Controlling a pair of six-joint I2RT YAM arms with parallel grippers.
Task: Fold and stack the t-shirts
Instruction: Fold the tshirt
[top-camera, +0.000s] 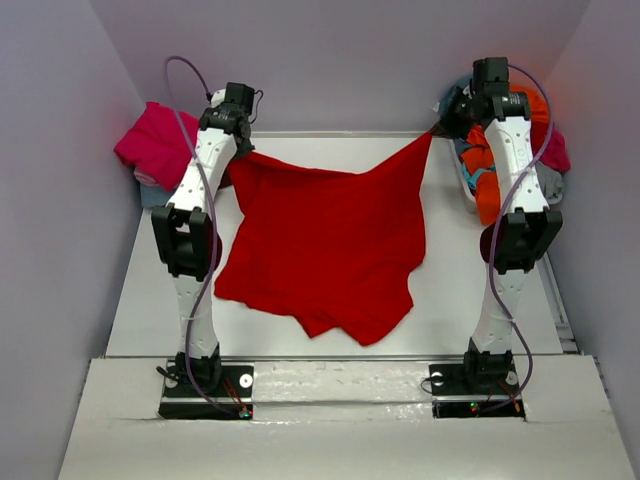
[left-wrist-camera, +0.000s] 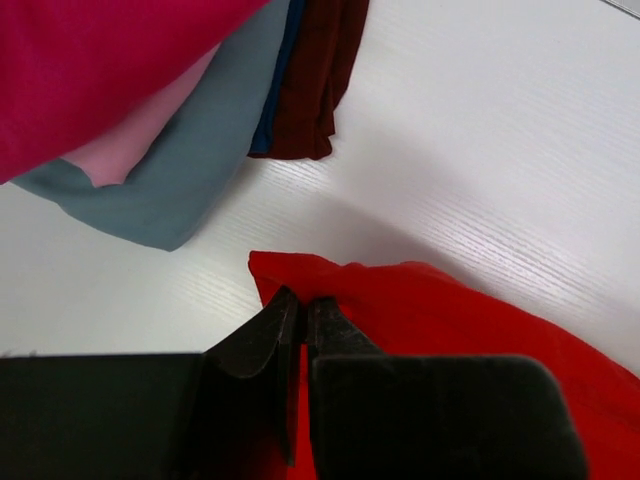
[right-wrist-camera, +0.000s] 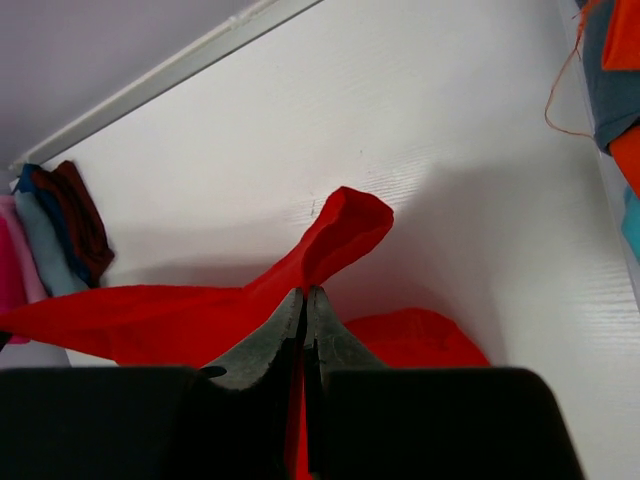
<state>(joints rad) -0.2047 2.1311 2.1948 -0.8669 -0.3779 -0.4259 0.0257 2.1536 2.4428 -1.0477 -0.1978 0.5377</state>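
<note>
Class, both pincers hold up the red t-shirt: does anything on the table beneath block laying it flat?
Nothing visible does. The red t-shirt drapes over bare white table; the folded shirts lie at the far left edge, the loose shirt pile at the far right.

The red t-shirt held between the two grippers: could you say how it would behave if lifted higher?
Probably floppy: the red t-shirt sags and wrinkles between the left gripper and right gripper. Likely light, as thin pinches hold it. Its hem may drag.
</note>
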